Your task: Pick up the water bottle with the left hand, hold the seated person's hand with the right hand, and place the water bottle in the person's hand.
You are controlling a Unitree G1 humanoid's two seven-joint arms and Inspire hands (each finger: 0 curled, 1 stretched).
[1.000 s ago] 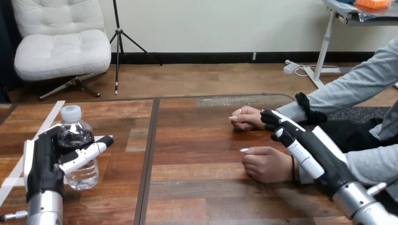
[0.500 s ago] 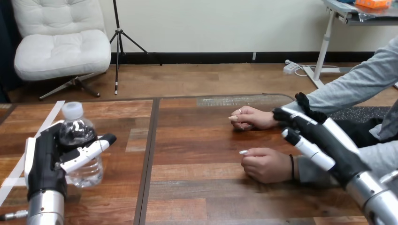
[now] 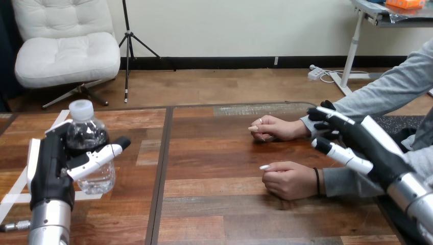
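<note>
A clear water bottle with a white cap is held a little above the table at the left, my left hand shut round it with the thumb across its front. At the right, my right hand hovers open over the person's grey sleeves, touching neither of their hands. The person's far hand rests loosely curled on the table. Their near hand lies loosely curled on the wood, palm down.
The wooden table has a dark seam running front to back between the bottle and the person's hands. White tape strips lie on the table at the far left.
My left hand has lifted the bottle and carried it slightly right. My right hand has drawn back to the right.
</note>
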